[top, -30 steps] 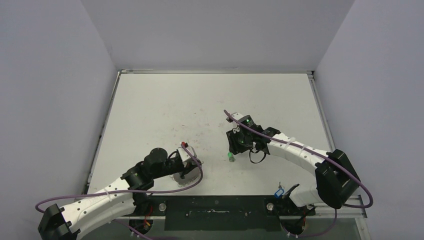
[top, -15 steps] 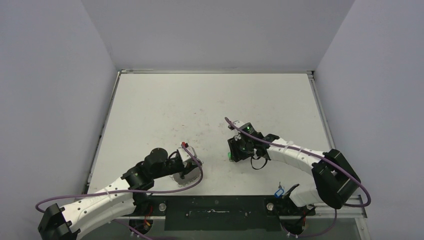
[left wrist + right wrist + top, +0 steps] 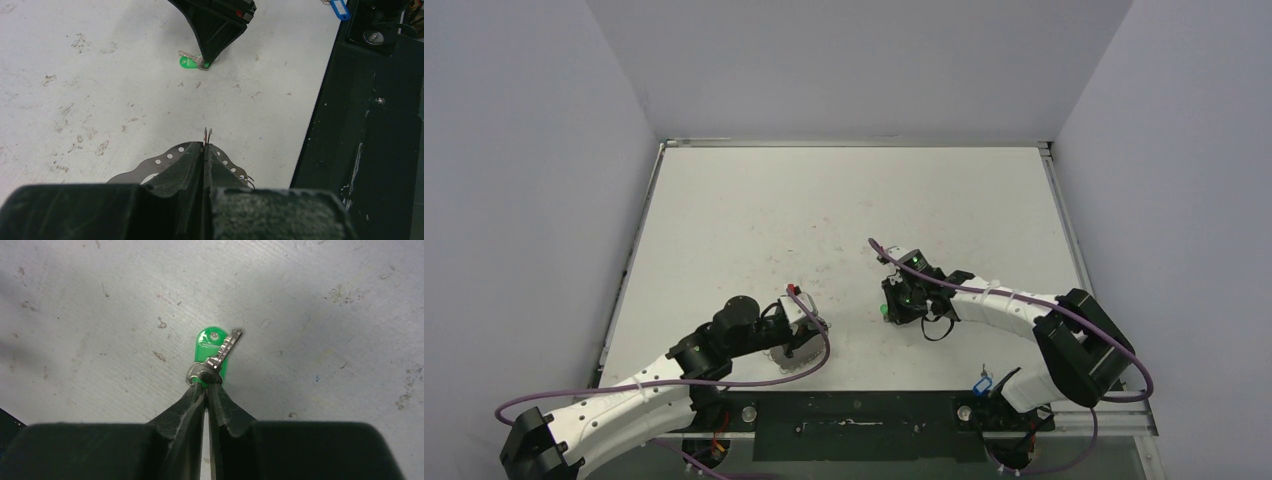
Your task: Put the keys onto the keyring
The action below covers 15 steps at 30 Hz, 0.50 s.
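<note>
Near the front edge of the table (image 3: 844, 190), left of the middle, the left gripper (image 3: 205, 146) has its fingers pressed tight together on the keyring (image 3: 165, 161). In the middle of the table the green key (image 3: 212, 352) lies flat. The right gripper (image 3: 205, 388) is pinching its metal end. The blue key (image 3: 982, 384) sits by the front edge on the right. No key is on the keyring yet, so both are left to do.

Keyring (image 3: 165, 160) partly behind left gripper (image 3: 205, 148)
</note>
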Tool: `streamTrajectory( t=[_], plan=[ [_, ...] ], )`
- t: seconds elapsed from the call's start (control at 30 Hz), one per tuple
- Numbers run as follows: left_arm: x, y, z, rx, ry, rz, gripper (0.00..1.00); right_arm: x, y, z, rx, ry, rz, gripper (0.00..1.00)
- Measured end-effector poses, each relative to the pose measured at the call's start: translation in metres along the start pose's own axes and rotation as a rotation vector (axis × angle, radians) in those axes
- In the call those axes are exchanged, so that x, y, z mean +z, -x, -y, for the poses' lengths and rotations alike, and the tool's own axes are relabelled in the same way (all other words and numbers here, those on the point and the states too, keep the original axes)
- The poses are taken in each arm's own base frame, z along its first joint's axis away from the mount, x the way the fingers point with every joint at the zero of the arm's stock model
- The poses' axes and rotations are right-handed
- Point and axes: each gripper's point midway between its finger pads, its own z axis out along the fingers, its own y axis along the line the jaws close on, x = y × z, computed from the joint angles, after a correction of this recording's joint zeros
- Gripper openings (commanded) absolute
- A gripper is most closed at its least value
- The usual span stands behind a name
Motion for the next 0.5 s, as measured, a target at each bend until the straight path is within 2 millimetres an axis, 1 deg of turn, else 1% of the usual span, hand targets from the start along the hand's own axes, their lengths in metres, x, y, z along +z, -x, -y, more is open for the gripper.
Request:
streamTrajectory(
  t=[0.03, 0.23, 0.5],
  plan=[
    [0.000, 0.000, 0.000, 0.000, 0.000, 0.000, 0.00, 0.000, 0.000, 0.000, 0.000, 0.000, 0.001, 0.00],
    [0.000, 0.001, 0.000, 0.001, 0.000, 0.003, 0.00, -0.002, 0.000, -0.002, -0.007, -0.003, 0.005, 0.00],
    [0.000, 0.001, 0.000, 0.000, 0.000, 0.003, 0.00, -0.021, 0.009, -0.008, -0.021, 0.001, 0.042, 0.00]
  ],
)
